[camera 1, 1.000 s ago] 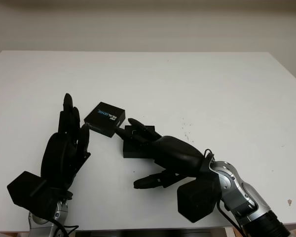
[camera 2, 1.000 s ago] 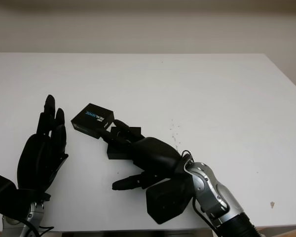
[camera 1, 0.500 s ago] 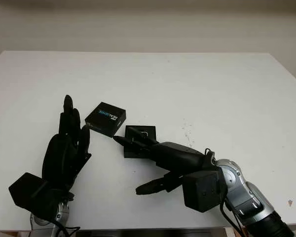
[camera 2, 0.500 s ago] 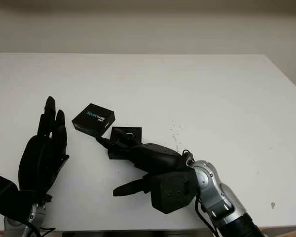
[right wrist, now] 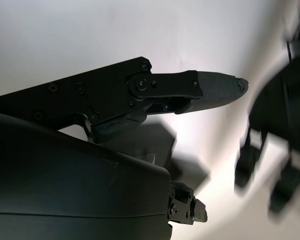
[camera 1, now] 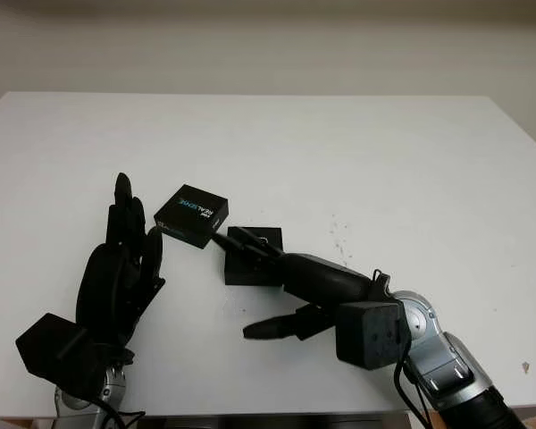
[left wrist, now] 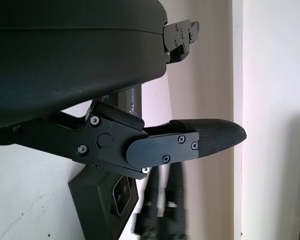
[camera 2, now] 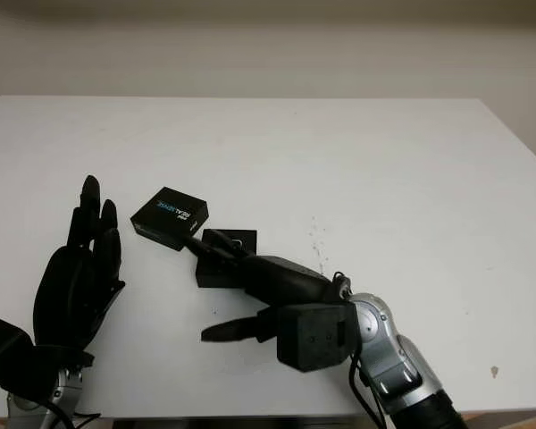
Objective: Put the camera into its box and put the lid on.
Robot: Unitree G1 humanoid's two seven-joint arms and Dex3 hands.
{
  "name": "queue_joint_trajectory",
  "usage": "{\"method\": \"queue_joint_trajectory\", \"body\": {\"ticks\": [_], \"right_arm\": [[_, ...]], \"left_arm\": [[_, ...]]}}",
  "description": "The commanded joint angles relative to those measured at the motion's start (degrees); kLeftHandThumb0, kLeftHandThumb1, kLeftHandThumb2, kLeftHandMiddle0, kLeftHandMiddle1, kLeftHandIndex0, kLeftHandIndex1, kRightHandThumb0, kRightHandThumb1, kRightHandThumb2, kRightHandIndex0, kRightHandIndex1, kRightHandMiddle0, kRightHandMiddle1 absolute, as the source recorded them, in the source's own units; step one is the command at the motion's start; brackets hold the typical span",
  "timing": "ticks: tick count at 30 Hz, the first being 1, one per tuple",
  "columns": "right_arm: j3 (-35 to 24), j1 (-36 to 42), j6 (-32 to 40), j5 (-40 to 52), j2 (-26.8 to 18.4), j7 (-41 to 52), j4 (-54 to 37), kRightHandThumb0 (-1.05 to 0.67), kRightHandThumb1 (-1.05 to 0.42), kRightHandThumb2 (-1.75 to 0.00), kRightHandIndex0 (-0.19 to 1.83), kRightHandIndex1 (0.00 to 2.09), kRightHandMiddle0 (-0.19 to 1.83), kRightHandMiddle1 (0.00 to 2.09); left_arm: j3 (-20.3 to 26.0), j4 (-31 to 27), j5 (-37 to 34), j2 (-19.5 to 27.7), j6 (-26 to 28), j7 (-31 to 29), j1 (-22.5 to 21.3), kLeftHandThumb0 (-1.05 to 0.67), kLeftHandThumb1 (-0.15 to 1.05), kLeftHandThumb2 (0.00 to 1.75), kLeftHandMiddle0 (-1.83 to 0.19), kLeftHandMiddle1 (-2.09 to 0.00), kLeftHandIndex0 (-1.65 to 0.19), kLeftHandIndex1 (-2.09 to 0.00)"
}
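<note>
- Right hand: black three-finger hand, holding nothing, two upper fingers stretched straight forward, thumb hanging well below them. Against the view a second ago it has rolled and drawn back slightly, but its fingers still lie across the upper part of the box top; their tips now reach past the far left corner of it
- Square black open box: directly under the right fingers; interior now partly exposed, with a small pale-edged item seated inside, taken to be the camera, though too small to confirm
- Black rectangular lid with blue and white lettering: just beyond the right fingertips, its near corner beside or touching the box corner; position unchanged over the last second
- Left hand: black three-finger hand, open, parked with fingertips pointing up the table, lid just off their right side; unmoved
- Judgement: camera step looks done; the reach past the box suggests the lid is next
- White table: broad bare surface ahead of and to the right of the right fingers; near edge close under both wrists, so room for moving lies forward, not back
</note>
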Motion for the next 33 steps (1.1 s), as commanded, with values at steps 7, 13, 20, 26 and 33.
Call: {"method": "queue_joint_trajectory", "body": {"ticks": [7,13,20,26,33], "right_arm": [[-11.04,-6.41,5.64,12.52,5.21,-4.72,3.25,-0.77,-1.05,-0.46,-0.18,0.02,-0.19,0.01],[-16.25,-9.66,10.55,20.08,7.55,-6.48,6.03,-0.73,-1.05,-0.46,-0.19,0.01,-0.18,0.03],[-19.46,-12.21,17.56,23.96,6.49,-6.88,7.95,-0.68,-1.05,-0.51,-0.19,0.00,-0.19,0.00],[-21.58,-13.56,20.76,25.64,5.51,-6.19,10.78,-0.61,-1.05,-0.66,-0.19,0.00,-0.19,0.00],[-24.12,-15.49,23.71,27.77,4.57,-5.23,14.81,-0.64,-1.05,-0.71,-0.19,0.00,-0.19,0.00]], "left_arm": [[1.17,0.31,0.94,2.01,-1.20,-0.28,-2.18,-0.76,1.05,0.52,0.19,0.00,0.19,0.00],[3.34,1.91,0.41,4.12,-0.82,-0.39,-5.53,-0.72,1.05,0.40,0.19,-0.02,0.19,0.00],[5.99,3.47,3.82,10.04,1.52,-0.28,-9.43,-0.59,1.05,0.20,0.00,-0.10,0.09,-0.06],[6.22,7.71,10.32,20.42,2.00,-3.85,-13.84,-0.54,1.03,0.07,-0.40,-0.14,-0.20,-0.17],[1.21,14.13,18.34,34.40,-0.72,-14.62,-22.15,-0.57,0.94,0.04,-0.29,-0.06,-0.21,-0.13]]}}
